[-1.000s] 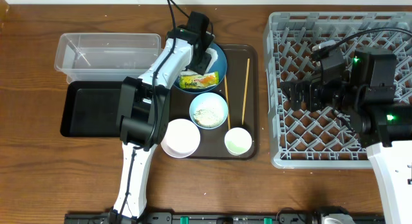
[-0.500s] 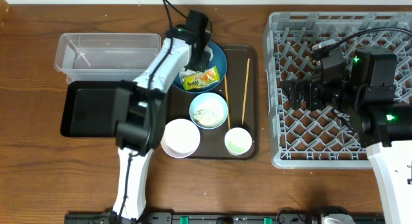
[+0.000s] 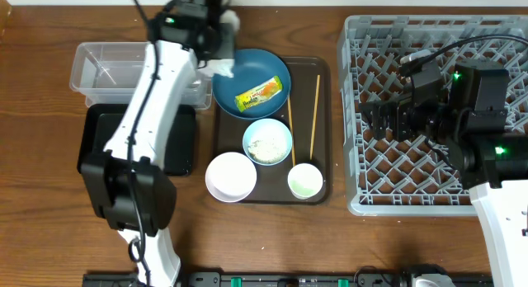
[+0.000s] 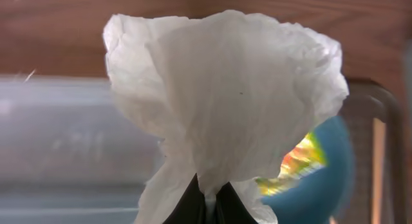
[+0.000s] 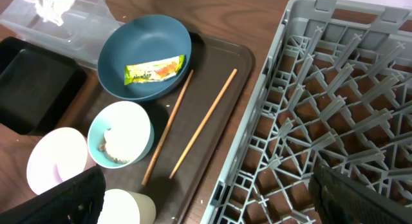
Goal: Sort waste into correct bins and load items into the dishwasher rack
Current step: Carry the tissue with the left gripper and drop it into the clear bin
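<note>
My left gripper is shut on the crumpled white napkin and holds it above the right end of the clear tub. In the left wrist view the napkin fills the frame above the closed fingers. The snack wrapper lies in the dark blue dish. Rice scraps sit in the light blue bowl. The white bowl, small cup and two chopsticks lie on the brown tray. My right gripper is open and empty over the rack.
The black tray lies in front of the clear tub, partly under my left arm. The brown serving tray sits between the bins and the rack. My right arm hovers over the rack's left half.
My left gripper lifted the napkin out of the dark blue dish and carried it left toward the clear tub. The wrapper shifted slightly. The right arm has not moved.
</note>
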Action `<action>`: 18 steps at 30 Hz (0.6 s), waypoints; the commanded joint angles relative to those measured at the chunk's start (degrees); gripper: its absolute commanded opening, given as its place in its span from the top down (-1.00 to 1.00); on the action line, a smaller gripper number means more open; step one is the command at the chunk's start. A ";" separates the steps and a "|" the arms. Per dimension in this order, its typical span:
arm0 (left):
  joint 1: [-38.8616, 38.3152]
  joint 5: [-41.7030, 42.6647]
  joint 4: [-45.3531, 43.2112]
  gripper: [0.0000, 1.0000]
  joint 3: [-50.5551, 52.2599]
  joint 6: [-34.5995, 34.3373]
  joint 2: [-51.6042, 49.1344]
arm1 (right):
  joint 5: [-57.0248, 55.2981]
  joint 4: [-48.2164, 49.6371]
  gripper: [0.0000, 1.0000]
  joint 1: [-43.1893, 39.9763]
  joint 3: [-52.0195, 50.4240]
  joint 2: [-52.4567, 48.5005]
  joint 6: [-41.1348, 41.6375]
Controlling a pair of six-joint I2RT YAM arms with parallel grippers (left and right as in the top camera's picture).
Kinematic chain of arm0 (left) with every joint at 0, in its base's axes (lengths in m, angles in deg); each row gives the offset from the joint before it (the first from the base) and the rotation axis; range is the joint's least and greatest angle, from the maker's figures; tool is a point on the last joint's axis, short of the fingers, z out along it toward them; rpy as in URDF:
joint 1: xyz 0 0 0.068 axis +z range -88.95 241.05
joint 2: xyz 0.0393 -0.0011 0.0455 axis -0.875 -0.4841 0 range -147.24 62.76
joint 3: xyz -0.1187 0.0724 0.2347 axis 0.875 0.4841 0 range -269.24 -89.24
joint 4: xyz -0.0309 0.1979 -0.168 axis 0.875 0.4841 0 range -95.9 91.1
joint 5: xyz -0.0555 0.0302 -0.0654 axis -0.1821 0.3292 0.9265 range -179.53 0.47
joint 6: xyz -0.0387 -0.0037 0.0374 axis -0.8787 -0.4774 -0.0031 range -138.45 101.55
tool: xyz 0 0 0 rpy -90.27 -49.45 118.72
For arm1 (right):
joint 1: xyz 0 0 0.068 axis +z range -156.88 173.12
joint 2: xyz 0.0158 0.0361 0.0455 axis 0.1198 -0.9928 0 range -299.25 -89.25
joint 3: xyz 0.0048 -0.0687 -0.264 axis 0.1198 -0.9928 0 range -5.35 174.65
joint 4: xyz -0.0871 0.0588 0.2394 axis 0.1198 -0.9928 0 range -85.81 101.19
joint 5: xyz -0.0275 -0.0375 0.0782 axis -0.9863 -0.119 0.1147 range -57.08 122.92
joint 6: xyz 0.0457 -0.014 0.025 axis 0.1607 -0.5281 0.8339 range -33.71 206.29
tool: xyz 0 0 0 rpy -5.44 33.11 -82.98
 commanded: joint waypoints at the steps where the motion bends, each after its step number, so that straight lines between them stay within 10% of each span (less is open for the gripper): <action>1: 4.87 -4.02 0.20 0.88 -0.04 -9.14 -1.53 | 0.07 0.31 -0.99 0.70 -0.35 -0.11 -0.79; 7: 11.06 -4.15 -0.42 0.85 0.02 -11.52 -4.09 | 0.04 0.57 -0.99 0.70 -0.35 -0.11 -0.37; 18: 13.09 -4.13 -0.50 -0.15 0.00 -10.93 -6.23 | 0.07 0.72 -0.98 0.70 -0.35 -0.11 -0.37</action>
